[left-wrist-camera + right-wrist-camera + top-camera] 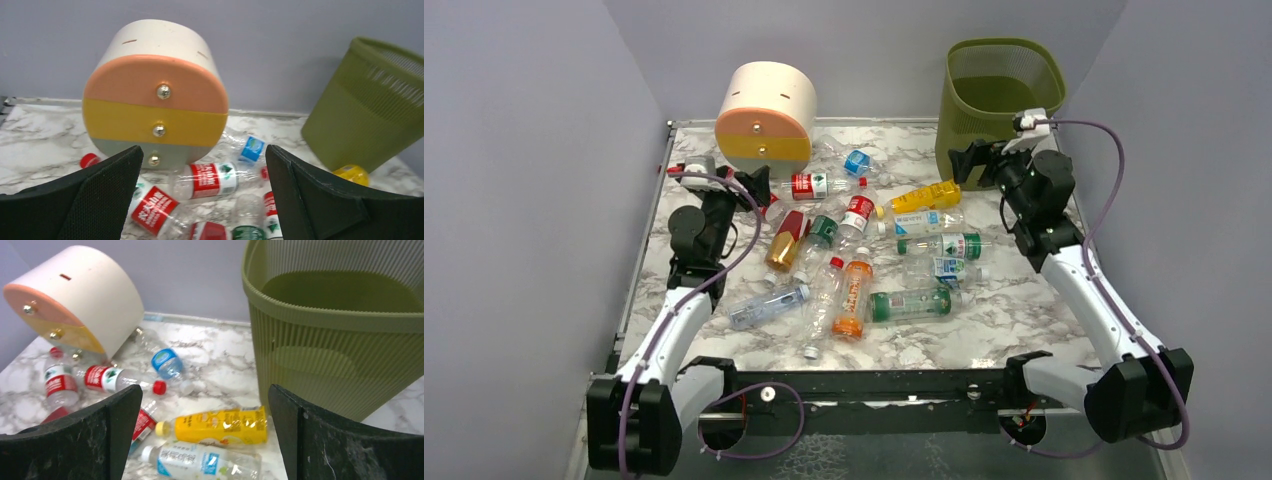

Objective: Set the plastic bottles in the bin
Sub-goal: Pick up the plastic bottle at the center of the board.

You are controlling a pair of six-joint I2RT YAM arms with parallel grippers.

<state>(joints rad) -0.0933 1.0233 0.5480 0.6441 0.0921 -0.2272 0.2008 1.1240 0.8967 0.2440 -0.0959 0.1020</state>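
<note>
Several plastic bottles lie scattered on the marble table (1024, 310). Among them are a yellow bottle (926, 195) (220, 426), a red-labelled clear one (819, 185) (210, 179), an orange one (852, 292) and a green-labelled one (909, 303). The olive-green bin (999, 100) (340, 340) stands upright at the back right; no bottle shows inside it. My right gripper (972, 163) (205, 390) is open and empty, above the yellow bottle, beside the bin's front. My left gripper (754, 185) (204, 150) is open and empty, above the red-labelled bottles.
A cream, orange and yellow round drawer box (764, 115) (155, 105) stands at the back left, close behind the left gripper. Grey walls enclose the table on three sides. A blue-labelled bottle (856, 160) lies between box and bin.
</note>
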